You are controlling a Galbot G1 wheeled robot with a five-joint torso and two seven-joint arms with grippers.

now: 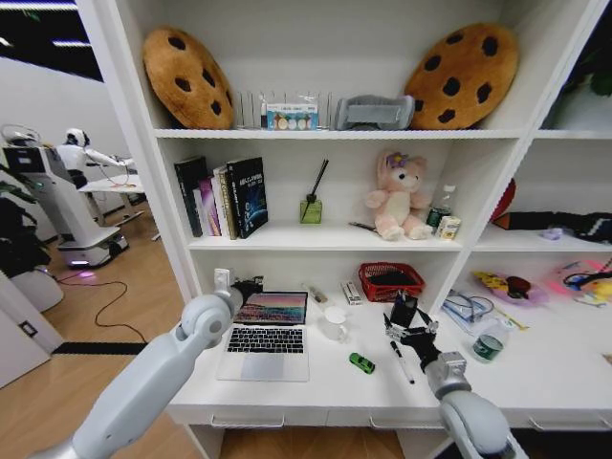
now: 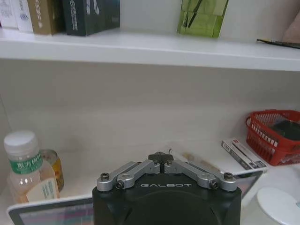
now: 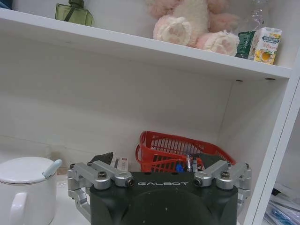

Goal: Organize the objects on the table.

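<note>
On the white table [image 1: 330, 387] an open silver laptop [image 1: 266, 335] sits left of centre. A tiny green toy car [image 1: 361, 362] lies to its right, and a pen [image 1: 402, 363] lies beside the car. A small dark-lidded jar [image 1: 488, 346] stands further right. My left gripper [image 1: 249, 287] hovers at the laptop screen's upper left corner, and its fingers [image 2: 161, 157] are shut on nothing. My right gripper [image 1: 404, 311] is raised over the table above the pen, in front of the red basket [image 3: 178, 147]. It is open [image 3: 154, 161] and holds nothing.
A white lidded mug [image 1: 334, 323] stands between laptop and right gripper. The red basket [image 1: 391, 281] sits at the back, a small box [image 1: 351, 292] beside it. A bottle [image 2: 26, 164] and a can [image 2: 52, 164] stand behind the laptop. The low shelf [image 1: 325, 241] hangs close overhead.
</note>
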